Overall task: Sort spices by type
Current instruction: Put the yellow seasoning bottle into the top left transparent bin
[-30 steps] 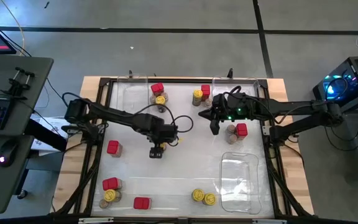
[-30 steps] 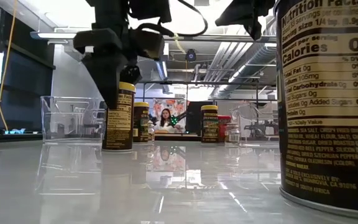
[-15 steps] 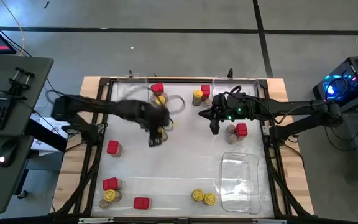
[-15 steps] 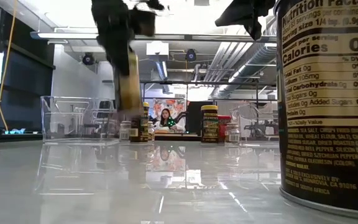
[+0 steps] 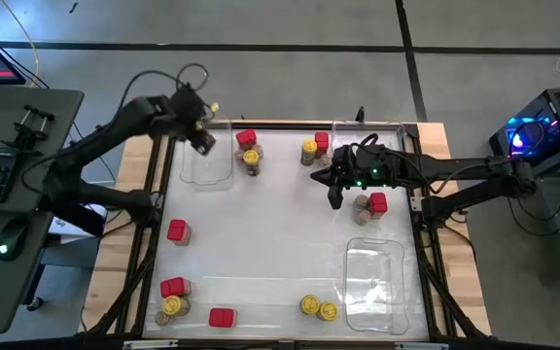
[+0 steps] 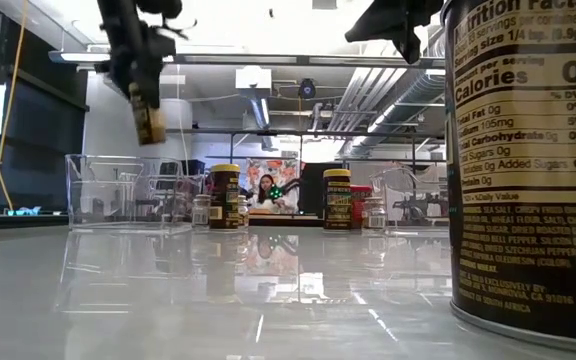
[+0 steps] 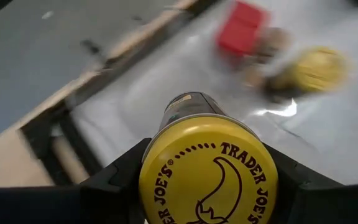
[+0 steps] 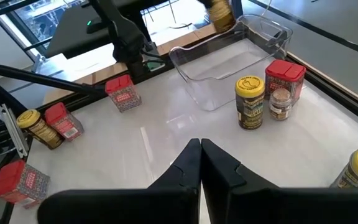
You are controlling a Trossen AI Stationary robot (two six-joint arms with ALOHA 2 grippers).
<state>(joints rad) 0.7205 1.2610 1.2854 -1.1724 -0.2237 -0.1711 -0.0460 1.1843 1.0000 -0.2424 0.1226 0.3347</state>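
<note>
Below the left gripper (image 5: 202,139) sits the clear tray (image 5: 207,156), its far rim right under the fingers, with open white table (image 5: 261,243) toward the middle. The claw is clamped on a yellow-lidded jar (image 7: 208,169), lifted above the tray's outer corner. Mid-table, the right gripper (image 5: 335,197) hangs pressed together, 1 red box (image 5: 377,202) just beside it.

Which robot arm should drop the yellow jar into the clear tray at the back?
The left. Its gripper already holds the yellow-lidded jar raised by that clear tray. The right gripper hovers shut and empty, farther off.
</note>
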